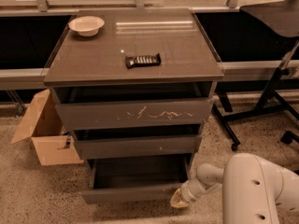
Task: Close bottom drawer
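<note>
The bottom drawer (133, 193) of the dark grey-brown cabinet (135, 64) is pulled out, its slim plain front low in the view and its inside empty. My gripper (177, 199) is at the right end of the drawer's front, close to the floor, on the end of my white arm (259, 190), which comes in from the lower right. It looks to be touching or just beside the front's right corner. The middle drawer (138, 146) with a small white speck and the top drawer (135, 113) with white scratches are both slightly open.
On the cabinet top lie a white bowl (86, 24) at the back left and a dark wrapped bar (143, 60) in the middle. An open cardboard box (44, 134) stands left of the cabinet. A black stand with wheeled legs (266, 101) is to the right.
</note>
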Available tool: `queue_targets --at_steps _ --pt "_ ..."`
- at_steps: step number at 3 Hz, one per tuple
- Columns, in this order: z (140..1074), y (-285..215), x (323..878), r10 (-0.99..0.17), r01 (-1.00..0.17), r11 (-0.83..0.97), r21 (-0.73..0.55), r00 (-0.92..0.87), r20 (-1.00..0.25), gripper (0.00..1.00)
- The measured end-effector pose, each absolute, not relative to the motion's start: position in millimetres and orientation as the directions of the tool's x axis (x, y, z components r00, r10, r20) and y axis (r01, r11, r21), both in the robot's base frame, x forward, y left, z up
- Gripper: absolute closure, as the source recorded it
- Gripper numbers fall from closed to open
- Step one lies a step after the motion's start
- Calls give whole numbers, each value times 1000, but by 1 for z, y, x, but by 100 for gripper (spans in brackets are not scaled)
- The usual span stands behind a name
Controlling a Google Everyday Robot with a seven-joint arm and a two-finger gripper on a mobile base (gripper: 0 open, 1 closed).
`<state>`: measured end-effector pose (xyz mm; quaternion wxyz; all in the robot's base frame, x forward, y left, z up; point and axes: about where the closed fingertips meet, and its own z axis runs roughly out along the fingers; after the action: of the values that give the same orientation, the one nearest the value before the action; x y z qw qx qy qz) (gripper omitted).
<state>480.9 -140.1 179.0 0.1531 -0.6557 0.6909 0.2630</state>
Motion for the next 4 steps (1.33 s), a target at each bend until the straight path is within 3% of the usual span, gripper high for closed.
queue_targets --at_steps 1,4 --pt "178 -140 483 -826 -987 5 158 -93 -556 100" --pt "176 -153 522 -847 -997 47 61 -72 -526 100"
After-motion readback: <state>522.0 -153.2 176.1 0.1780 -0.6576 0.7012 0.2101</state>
